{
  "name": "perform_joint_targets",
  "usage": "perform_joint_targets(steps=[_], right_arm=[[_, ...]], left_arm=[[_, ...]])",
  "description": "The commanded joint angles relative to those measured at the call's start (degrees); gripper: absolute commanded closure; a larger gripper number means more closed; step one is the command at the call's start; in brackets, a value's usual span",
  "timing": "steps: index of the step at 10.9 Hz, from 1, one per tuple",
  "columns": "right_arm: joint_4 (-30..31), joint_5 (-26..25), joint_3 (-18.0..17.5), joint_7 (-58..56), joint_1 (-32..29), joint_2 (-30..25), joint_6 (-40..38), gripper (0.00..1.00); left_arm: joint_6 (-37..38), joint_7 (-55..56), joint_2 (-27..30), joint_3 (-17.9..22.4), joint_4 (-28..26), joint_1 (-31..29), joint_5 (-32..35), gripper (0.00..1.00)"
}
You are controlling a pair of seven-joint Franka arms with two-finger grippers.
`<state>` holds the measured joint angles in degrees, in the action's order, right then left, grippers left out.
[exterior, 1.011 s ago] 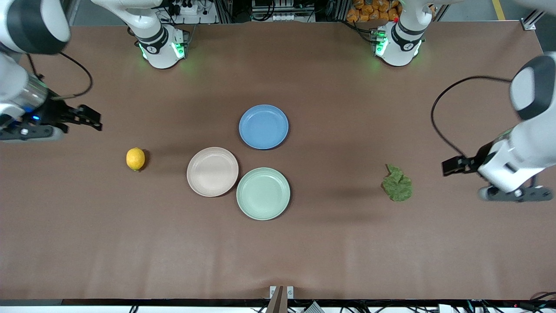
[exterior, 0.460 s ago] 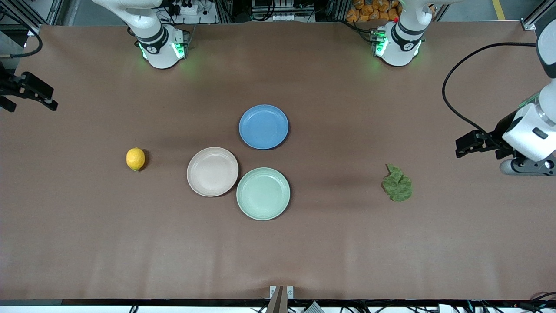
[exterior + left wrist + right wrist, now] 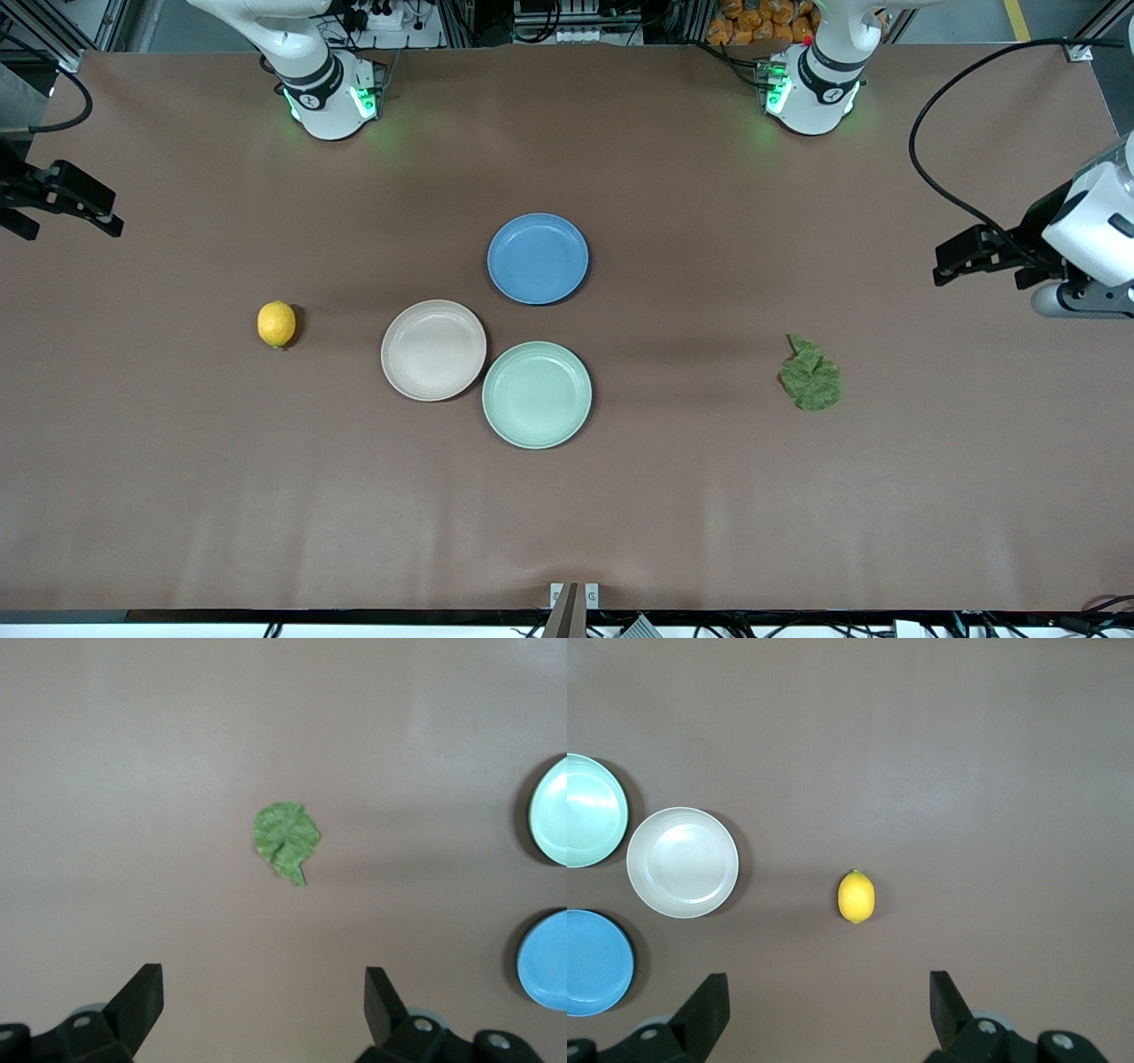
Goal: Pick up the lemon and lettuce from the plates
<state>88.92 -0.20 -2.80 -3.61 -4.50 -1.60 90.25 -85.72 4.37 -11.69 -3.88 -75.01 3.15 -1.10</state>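
The lemon (image 3: 276, 323) lies on the bare table toward the right arm's end, beside the beige-pink plate (image 3: 433, 349). The lettuce (image 3: 810, 376) lies on the bare table toward the left arm's end. The mint green plate (image 3: 537, 394) lies close to the beige-pink one; both are empty. My left gripper (image 3: 264, 992) is open and empty, high above the table near the lettuce (image 3: 286, 840). My right gripper (image 3: 828, 992) is open and empty, high above the table near the lemon (image 3: 856, 896); it is mostly out of the front view.
An empty blue plate (image 3: 538, 258) sits just farther from the front camera than the other two plates. The left arm's hand (image 3: 1076, 299) hangs at the table's end. The arm bases (image 3: 330, 93) stand along the table's edge farthest from the front camera.
Both arms have drawn away outward toward their ends of the table and risen. The lemon, lettuce and plates have not moved.
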Motion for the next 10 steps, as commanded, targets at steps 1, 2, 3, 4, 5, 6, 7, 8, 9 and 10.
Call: perform_joint_targets(steps=[1,2,3,4,5,6,7,8,9,10], right_arm=[[-1.5,0.0,-0.4,0.8,-0.6,1.2,-2.3,0.0],[-1.5,0.1,-0.3,0.9,-0.7,1.2,-2.4,0.0],[-1.5,0.2,-0.3,1.0,-0.8,1.2,-2.5,0.0],[-1.4,0.2,-0.3,1.4,-0.7,1.2,-2.6,0.0],[-1.4,0.2,-0.4,2.0,-0.5,1.2,-2.9,0.0],[-1.4,0.2,-0.4,2.3,-0.4,1.2,-3.0,0.0],[-1.1,0.2,-0.3,2.3,-0.4,1.2,-2.9,0.0],[-1.1,0.2,-0.4,2.3,-0.4,1.2,-3.0,0.0],[-1.1,0.2,-0.4,2.3,-0.5,1.2,-3.1,0.0],[-1.1,0.2,-0.4,2.3,-0.5,1.2,-3.2,0.0]], left_arm=[[1.1,-0.7,1.9,-0.2,-1.5,-0.2,-1.7,0.0],[1.1,-0.8,2.5,-0.2,-2.0,-0.2,-1.7,0.0],[1.1,-0.9,2.4,-0.2,-2.6,-0.2,-1.7,0.0],[0.9,-0.9,2.1,-0.2,-2.9,0.0,-1.7,0.0],[0.7,-0.8,1.9,-0.2,-3.0,0.1,-1.8,0.0],[0.6,-0.7,1.8,-0.2,-3.0,-0.1,-2.1,0.0],[0.5,-0.6,1.8,-0.2,-3.0,-0.1,-2.1,0.0],[0.2,-0.6,1.8,-0.2,-2.9,-0.1,-2.1,0.0],[0.2,-0.4,1.6,-0.2,-2.6,-0.1,-2.0,0.0],[0.2,-0.9,1.5,-0.2,-2.6,0.3,-1.4,0.0]])
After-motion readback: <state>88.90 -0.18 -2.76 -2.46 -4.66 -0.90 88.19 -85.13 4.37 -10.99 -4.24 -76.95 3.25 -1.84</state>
